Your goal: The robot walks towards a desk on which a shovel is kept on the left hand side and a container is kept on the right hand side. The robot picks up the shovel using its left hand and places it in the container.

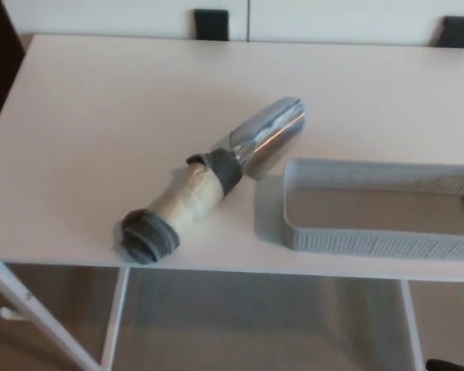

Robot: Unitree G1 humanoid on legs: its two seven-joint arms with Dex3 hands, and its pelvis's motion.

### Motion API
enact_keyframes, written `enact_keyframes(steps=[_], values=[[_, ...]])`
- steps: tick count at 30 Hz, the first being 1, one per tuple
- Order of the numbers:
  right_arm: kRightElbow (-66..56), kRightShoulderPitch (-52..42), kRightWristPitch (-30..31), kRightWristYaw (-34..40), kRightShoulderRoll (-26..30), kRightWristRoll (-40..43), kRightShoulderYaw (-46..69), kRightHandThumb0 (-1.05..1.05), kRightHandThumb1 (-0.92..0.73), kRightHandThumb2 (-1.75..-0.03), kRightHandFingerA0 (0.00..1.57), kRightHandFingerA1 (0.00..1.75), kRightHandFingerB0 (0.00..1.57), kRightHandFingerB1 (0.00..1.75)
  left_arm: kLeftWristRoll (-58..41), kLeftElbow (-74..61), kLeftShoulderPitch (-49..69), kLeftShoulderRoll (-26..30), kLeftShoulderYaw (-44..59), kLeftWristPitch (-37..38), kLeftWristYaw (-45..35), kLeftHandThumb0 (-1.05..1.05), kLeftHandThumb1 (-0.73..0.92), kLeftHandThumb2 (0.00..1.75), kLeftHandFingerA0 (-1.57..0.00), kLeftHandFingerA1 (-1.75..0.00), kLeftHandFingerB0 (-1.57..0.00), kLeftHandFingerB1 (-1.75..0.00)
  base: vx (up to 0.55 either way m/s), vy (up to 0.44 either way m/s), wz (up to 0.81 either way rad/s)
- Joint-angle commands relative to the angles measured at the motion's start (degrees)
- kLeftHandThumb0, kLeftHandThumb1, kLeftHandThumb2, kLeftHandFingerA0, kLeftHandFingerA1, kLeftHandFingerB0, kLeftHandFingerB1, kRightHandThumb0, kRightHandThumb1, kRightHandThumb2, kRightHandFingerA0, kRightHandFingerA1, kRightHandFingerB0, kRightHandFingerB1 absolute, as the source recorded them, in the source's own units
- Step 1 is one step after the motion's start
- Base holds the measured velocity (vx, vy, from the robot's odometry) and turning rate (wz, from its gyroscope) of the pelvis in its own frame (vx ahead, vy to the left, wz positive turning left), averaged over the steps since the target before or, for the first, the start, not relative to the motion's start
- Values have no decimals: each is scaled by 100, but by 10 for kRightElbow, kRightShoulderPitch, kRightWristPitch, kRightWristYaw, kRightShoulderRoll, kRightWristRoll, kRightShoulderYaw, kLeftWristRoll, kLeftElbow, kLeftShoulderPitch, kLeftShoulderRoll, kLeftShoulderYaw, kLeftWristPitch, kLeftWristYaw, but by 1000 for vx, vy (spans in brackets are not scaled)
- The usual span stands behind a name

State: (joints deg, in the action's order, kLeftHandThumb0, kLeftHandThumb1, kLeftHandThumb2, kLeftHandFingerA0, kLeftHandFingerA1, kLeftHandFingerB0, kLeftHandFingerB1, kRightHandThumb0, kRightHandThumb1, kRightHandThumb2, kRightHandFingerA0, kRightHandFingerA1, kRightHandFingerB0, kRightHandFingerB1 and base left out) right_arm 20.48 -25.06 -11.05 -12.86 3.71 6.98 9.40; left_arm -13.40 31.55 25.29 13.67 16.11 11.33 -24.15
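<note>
The shovel (213,182) lies slanted on the surface (100,116), its shiny metal scoop just beside the basket (379,209). It seems stiff, the metal slippery; the wrapped pale handle is better to take. No hand shows, so its fingers cannot be judged.

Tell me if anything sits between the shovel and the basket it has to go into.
Nothing visible does. The shovel lies on the white desk with its metal scoop right by the far-left corner of the grey basket, which looks empty. Neither hand shows.
</note>
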Motion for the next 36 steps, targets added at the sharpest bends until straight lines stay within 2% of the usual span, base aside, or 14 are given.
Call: enact_keyframes(steps=[1, 3, 4, 5, 6, 10, 15, 19, 24, 26, 28, 30, 35, 36], values=[[-3, -5, 4, 2, 5, 5, 3, -30, -50, -54, 74, 61, 52, 48, 8, 9, 2, 5, 0, 18, 1, -33, 51, 65, -54, -44, -43, -40, -190, 131, -15], [-2, -5, 1, 2, 5, 4, 2, -29, -50, -54, 75, 63, 53, 48, 7, 14, 0, 5, 0, 19, -1, -32, 51, 65, -53, -44, -44, -41, -141, 125, -6], [4, -2, -3, 5, 3, 4, 3, -30, -49, -54, 79, 64, 54, 49, 6, 5, 3, 4, 0, 16, 0, -24, 57, 57, -56, -39, -48, -36, -145, 147, -5], [5, -1, -3, 5, 3, 4, 4, -30, -49, -54, 79, 64, 54, 49, 6, 4, 4, 4, -1, 16, 0, -24, 57, 57, -56, -39, -48, -36, -45, 196, -4], [3, -2, -1, 3, 3, 5, 4, -29, -50, -54, 77, 64, 54, 49, 8, -7, 9, 4, -2, 14, 2, -32, 52, 65, -53, -44, -44, -40, -103, 280, -17], [-9, -5, 11, 4, 3, 4, 2, -30, -49, -54, 78, 63, 54, 48, 3, -10, 9, 2, 0, 6, 2, -31, 51, 64, -51, -43, -44, -40, -79, 469, -16], [-7, -5, 7, 8, 3, -4, 0, -32, -49, -54, 76, 61, 53, 48, 13, -13, 11, 1, -2, 12, 16, -34, 50, 65, -56, -45, -45, -41, -59, 146, -3], [5, -1, -9, 1, 6, -3, 0, -33, -49, -54, 76, 63, 54, 49, 7, 0, 7, 4, -2, 15, 1, -32, 52, 64, -50, -43, -44, -40, -45, -23, -1], [-3, -5, -6, 3, 6, -8, -2, -31, -50, -54, 78, 64, 54, 49, 18, -14, 17, 3, -5, 24, 16, -34, 49, 65, -57, -45, -47, -42, -118, -167, 3], [5, -1, -3, 3, 7, -6, -1, -34, -49, -54, 76, 62, 54, 48, 15, -13, 14, 4, -5, 12, 11, -34, 51, 65, -55, -45, -44, -41, -76, -370, -7], [2, -2, -1, 4, 9, -7, -4, -35, -48, -54, 75, 62, 54, 48, 25, -3, 12, 8, -7, 30, 13, -35, 50, 65, -55, -45, -42, -41, -48, -464, -10], [1, -2, 1, 5, 9, -6, -4, -34, -48, -54, 78, 62, 54, 48, 15, -6, 8, 5, -4, 1, 14, -33, 50, 65, -58, -45, -43, -40, -19, -145, 1], [-1, 0, 3, 2, 9, -2, -4, -33, -48, -54, 78, 62, 55, 48, 18, -28, 20, 2, -5, 10, 18, -35, 48, 65, -57, -45, -46, -42, -8, -18, 0], [-3, -1, 4, 4, 10, -4, -5, -40, -39, -70, 74, 68, 52, 57, 16, -20, 15, 3, -5, 10, 15, -34, 49, 65, -57, -45, -45, -41, -44, 81, -1]])
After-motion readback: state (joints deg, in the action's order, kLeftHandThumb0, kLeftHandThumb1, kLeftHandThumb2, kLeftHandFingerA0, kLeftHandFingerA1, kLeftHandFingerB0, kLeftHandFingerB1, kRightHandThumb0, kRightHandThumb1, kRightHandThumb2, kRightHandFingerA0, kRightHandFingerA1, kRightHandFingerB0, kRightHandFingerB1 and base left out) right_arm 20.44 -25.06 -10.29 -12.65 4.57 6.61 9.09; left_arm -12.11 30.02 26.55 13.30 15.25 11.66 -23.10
